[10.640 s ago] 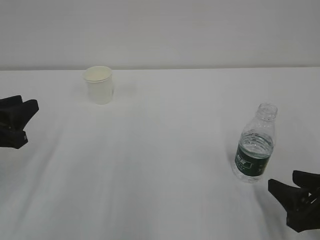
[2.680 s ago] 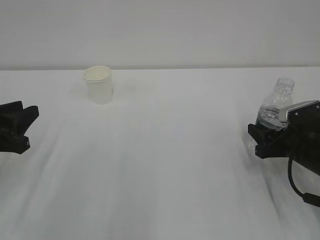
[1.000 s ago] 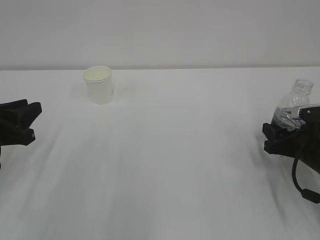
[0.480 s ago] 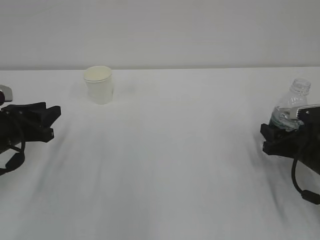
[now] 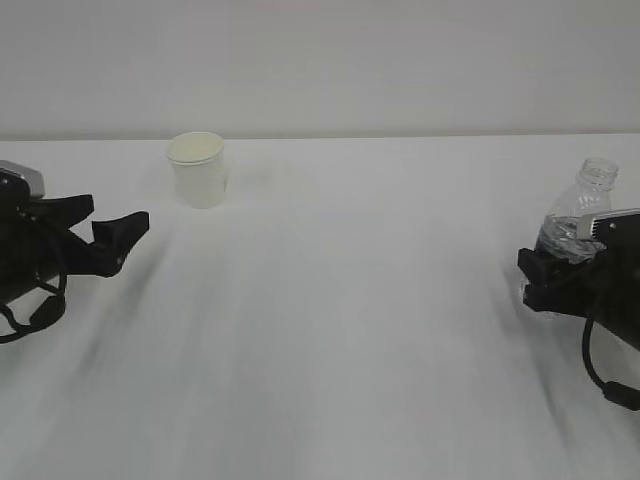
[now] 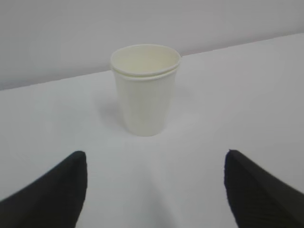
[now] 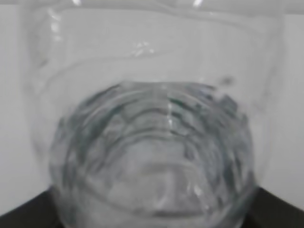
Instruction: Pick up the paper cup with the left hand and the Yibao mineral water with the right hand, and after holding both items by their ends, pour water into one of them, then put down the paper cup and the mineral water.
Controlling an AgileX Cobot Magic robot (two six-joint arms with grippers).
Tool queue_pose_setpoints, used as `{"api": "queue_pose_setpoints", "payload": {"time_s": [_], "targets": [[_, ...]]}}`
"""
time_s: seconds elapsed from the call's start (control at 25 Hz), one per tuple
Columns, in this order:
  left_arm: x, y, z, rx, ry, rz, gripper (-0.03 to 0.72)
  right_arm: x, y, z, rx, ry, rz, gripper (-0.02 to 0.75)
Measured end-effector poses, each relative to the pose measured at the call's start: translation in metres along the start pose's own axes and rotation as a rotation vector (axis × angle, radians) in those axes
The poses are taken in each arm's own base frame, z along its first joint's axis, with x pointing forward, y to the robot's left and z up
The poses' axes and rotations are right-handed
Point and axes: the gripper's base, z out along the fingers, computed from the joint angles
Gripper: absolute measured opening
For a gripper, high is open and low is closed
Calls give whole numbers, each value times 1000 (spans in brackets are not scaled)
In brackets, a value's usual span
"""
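Observation:
The paper cup (image 5: 198,168) stands upright at the back left of the white table; in the left wrist view the cup (image 6: 145,89) is straight ahead, beyond the fingertips. My left gripper (image 5: 125,238) is open and empty, a short way in front and to the left of the cup. My right gripper (image 5: 540,280) is shut on the Yibao mineral water (image 5: 582,208), held tilted at the far right with its uncapped neck up. In the right wrist view the bottle (image 7: 152,142) fills the frame and its green label is hidden.
The white table (image 5: 340,330) spreads between the arms. A pale wall (image 5: 320,60) stands behind its far edge. A black cable (image 5: 600,370) hangs under the right arm.
My left gripper has moved right and forward toward the cup. My right gripper has taken hold of the bottle and moved it right.

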Motion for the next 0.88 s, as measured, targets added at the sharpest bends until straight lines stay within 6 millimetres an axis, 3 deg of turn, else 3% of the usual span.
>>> {"api": "queue_pose_setpoints", "payload": {"time_s": [0.28,0.64,0.8,0.88], "targets": [[12,4,19,34,9,-30,663,0,0,0,-4,0,-2,447],[11,0,21,67,9,-19,457,0,1,0,-7,0,0,447],[4,2,28,66,-23,26,445,0,1,0,-7,0,0,447],[-1,4,32,67,-43,41,474,0,1,0,-9,0,0,447]]}}
